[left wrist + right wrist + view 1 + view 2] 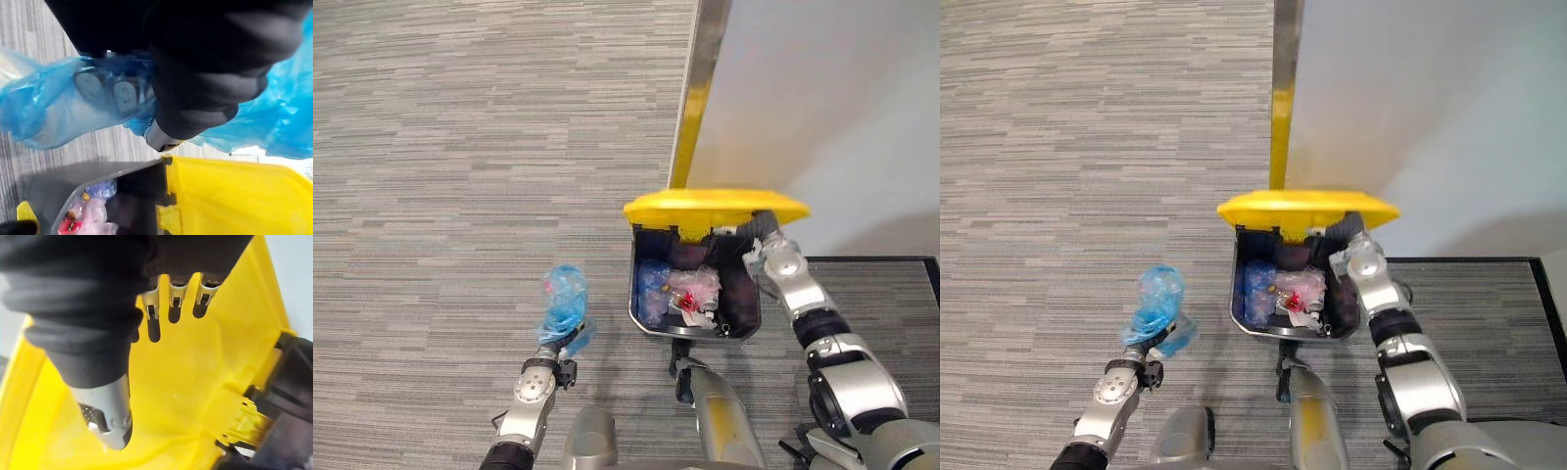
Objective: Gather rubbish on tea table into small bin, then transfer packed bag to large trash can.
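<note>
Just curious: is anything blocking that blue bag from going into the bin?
Nothing visible. The right hand props the yellow lid up, so the bin gapes open beside the blue bag in the left hand.

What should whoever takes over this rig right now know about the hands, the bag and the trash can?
Left hand: shut on the blue bag, held out to the left of the trash can, not over its opening.
Right hand: open, straight fingers against the underside of the yellow lid, propping it up.
Done: bag packed and at the can, lid open. The can already holds other rubbish.
Left: move the bag over the opening, release it, lower the lid.
</note>
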{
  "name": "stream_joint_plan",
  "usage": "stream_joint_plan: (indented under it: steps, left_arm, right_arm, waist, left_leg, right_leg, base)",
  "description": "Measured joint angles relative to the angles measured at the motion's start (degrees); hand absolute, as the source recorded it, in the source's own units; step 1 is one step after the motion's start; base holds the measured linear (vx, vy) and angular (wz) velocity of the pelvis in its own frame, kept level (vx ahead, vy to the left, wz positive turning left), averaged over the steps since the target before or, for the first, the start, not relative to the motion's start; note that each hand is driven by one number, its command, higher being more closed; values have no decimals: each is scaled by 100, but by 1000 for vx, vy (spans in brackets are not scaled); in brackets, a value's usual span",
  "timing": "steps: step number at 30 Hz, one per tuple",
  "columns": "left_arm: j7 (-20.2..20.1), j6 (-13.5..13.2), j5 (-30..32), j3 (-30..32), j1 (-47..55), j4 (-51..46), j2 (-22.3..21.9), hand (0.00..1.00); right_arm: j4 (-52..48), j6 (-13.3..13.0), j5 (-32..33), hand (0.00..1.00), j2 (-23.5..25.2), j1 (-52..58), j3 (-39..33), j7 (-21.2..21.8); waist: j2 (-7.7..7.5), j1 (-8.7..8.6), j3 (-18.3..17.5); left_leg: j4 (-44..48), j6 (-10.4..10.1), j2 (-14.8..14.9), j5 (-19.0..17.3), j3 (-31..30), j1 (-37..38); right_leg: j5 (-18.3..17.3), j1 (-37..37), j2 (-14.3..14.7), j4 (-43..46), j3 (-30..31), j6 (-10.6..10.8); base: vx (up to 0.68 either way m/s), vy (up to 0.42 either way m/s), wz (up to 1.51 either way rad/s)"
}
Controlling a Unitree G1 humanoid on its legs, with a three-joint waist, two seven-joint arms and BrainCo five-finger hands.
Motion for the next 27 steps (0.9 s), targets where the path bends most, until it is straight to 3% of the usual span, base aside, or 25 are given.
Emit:
stream_joint_plan:
  steps: [4,12,23,27]
  left_arm:
    - [-55,-3,-152,-32,29,-274,10,100]
    - [-74,-59,-277,-435,36,-952,29,100]
    - [-176,-253,-588,-1935,-976,-2253,128,100]
    - [-144,-387,-621,-2244,-1589,-2556,60,100]
  right_arm:
    - [0,-1,186,0,-34,-66,-69,-32]
    - [6,4,389,0,-212,-354,-91,-34]
    - [455,9,387,0,-224,-909,-14,-33]
    - [471,55,382,0,-214,-1138,230,-31]
  waist:
    - [-101,40,113]
    - [-109,119,285]
    - [-117,74,420]
    - [-114,-46,485]
  left_leg:
    - [167,-17,-20,-55,27,-67]
    - [388,-1,-50,-101,-20,-238]
    - [627,13,-69,-154,-28,-396]
    - [625,8,-66,-151,-16,-391]
  right_leg:
    - [3,6,-24,-2,20,2]
    - [126,7,-41,-130,21,-6]
    - [257,13,-57,-236,28,18]
    - [271,12,-53,-236,31,-1]
  base:
    - [-32,17,-2]
    - [-28,15,1]
    - [-28,9,0]
    - [-5,2,-1]
